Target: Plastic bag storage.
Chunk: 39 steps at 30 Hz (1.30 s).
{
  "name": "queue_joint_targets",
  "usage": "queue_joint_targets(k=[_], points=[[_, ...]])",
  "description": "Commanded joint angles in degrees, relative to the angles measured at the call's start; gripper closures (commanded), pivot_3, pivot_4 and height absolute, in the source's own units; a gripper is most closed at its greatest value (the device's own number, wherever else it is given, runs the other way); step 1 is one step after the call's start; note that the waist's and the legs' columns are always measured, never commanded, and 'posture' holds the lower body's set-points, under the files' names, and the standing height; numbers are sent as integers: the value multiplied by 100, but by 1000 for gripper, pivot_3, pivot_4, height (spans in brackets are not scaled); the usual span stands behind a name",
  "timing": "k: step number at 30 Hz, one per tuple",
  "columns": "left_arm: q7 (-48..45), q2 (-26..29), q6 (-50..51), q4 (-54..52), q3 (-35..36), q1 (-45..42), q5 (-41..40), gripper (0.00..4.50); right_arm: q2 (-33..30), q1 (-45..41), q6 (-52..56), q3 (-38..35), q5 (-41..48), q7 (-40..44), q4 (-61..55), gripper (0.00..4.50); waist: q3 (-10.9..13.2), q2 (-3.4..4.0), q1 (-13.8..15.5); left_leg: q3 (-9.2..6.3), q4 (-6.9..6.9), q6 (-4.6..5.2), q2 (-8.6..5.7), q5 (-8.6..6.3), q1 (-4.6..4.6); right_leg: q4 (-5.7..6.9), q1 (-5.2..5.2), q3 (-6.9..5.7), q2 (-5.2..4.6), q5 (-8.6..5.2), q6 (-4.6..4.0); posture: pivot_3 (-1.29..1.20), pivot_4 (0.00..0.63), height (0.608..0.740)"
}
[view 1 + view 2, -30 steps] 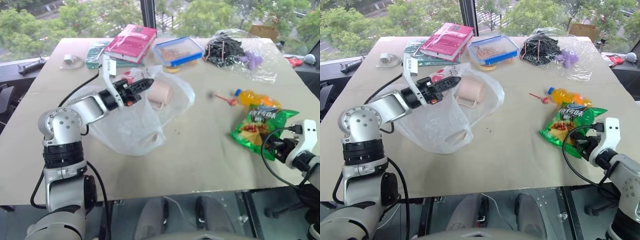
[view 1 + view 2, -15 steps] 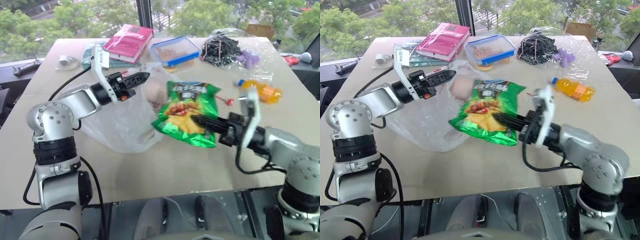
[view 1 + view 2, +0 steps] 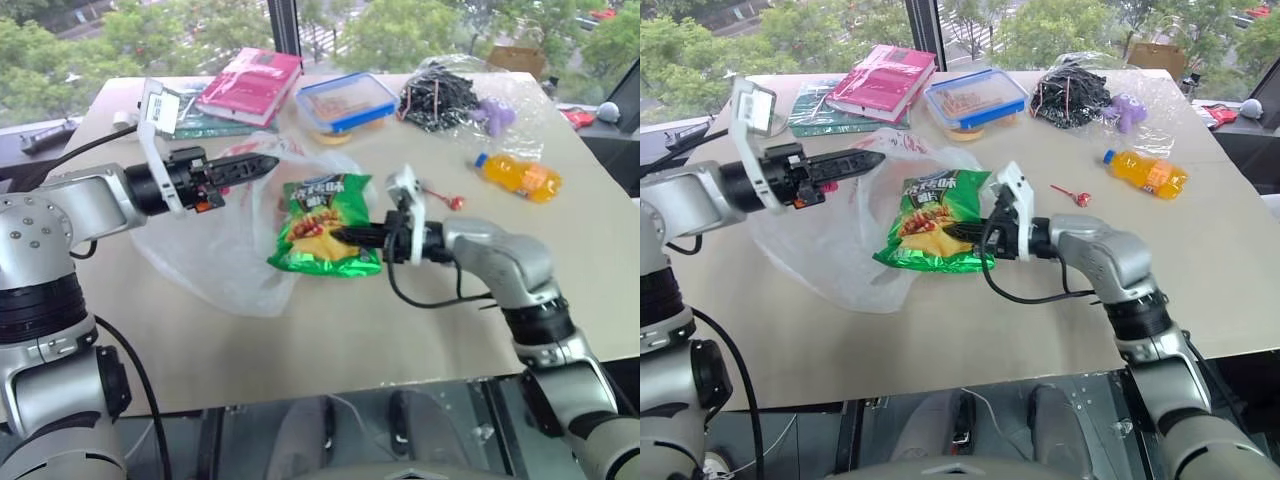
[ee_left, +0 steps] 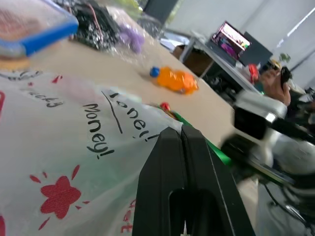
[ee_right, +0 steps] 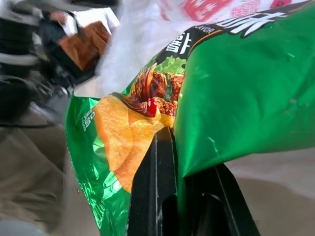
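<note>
On the left, the left gripper (image 3: 262, 162) reaches level across the table (image 3: 400, 320), its black fingers pressed together on the upper edge of the plastic bag (image 3: 215, 255). In the left wrist view the fingertips (image 4: 183, 135) meet on the film, so the bag is pinched there, though how much of the rim is caught is hidden behind the fingers. The bag is thin, whitish and translucent, with red print and a red star mark on its side; it sags from the lifted edge down onto the tabletop, spreading toward the near left. A pale, blurred shape shows through the film just behind the snack packet, too faint to identify.

In the middle, the green snack packet (image 3: 325, 225) hangs upright against the bag's right side, covering part of it. The right gripper (image 3: 345, 237) points left and is closed on the packet's right edge; in the right wrist view one finger lies in front of the packet and the other goes behind the green foil. Whether the packet is inside the bag's mouth or only in front of it cannot be told.

Further back lie a pink book (image 3: 252, 85), a blue-lidded box (image 3: 350, 100) and a clear bag of black cables (image 3: 450, 100); an orange bottle (image 3: 520, 177) and a small red lollipop (image 3: 442, 197) lie to the right.
</note>
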Motion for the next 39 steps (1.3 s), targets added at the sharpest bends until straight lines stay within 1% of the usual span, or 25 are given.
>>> queue_joint_targets(k=[1,5,7,9,13,18,23,27,29,32,33,36,39], points=[[-354,428,167,-257,89,86,-120,4500,65,-283,-512,66,-228,546,363,4465,1,0,4,0,0,0,0,0,0,-1,0,0,0,0,0,0,150,740],[-551,641,221,-163,43,122,-98,4500,-49,-388,-449,78,-199,1093,402,4465,2,1,16,1,-2,-1,-1,-1,-4,-6,-1,0,-3,0,0,0,150,740],[-683,707,315,-128,29,90,-176,4500,-191,-429,-652,273,-486,1316,430,4465,2,1,11,0,-2,-1,0,0,-3,-5,-1,-2,-3,0,0,0,150,740],[-778,746,280,-83,-22,55,-81,4500,-507,-384,-1099,626,-909,1760,363,4465,3,2,11,0,-2,-2,-1,0,-2,-1,-2,-2,-2,0,0,0,150,740],[-852,682,38,28,-195,-64,227,4500,-715,-469,-863,598,-626,2318,13,4465,4,3,13,0,-2,-3,-2,0,-2,-1,-1,-4,-2,0,0,0,150,740],[-982,559,44,56,-303,-184,249,4500,-304,-694,-926,695,-864,2208,329,4465,4,3,-26,4,-2,-5,3,1,-1,2,-4,-1,1,0,-1,0,150,740],[-854,429,-126,101,-362,-253,450,4500,-74,-732,-868,917,-973,2307,268,4465,4,2,19,2,-2,-5,0,1,-3,-1,-3,-2,-3,0,-1,0,150,740],[-901,366,-20,-10,-345,-193,377,4500,29,-709,-930,1017,-1134,2256,340,4465,4,2,14,1,-2,-5,-1,1,-3,0,-3,-3,-3,1,-1,0,150,740],[-949,403,122,-29,-310,-159,287,4500,86,-703,-1030,922,-1212,2115,491,4465,4,2,12,1,-2,-5,-1,1,-3,1,-4,-3,-3,1,-1,0,150,740],[-1171,613,412,-197,-293,43,80,4500,212,-841,-1348,585,-1397,1638,995,4465,4,3,-7,1,-2,-5,-1,2,-2,2,-3,-3,-3,1,-1,0,150,740],[-1230,677,462,-275,-295,138,45,4500,227,-904,-1299,446,-1345,1577,1105,4465,5,3,-9,3,-2,-5,0,2,-2,3,-5,-1,-3,1,-1,0,150,740],[-1290,746,514,-340,-290,241,8,4500,192,-980,-1203,284,-1256,1659,1229,4465,6,4,-6,2,-2,-6,1,1,-2,2,-5,-1,-3,0,-1,0,150,740],[-1238,701,466,-336,-299,195,45,4500,196,-1097,-1256,178,-1390,1536,1522,4465,6,4,-3,0,-2,-6,1,1,-2,2,-4,-3,-3,0,-1,0,150,740]])
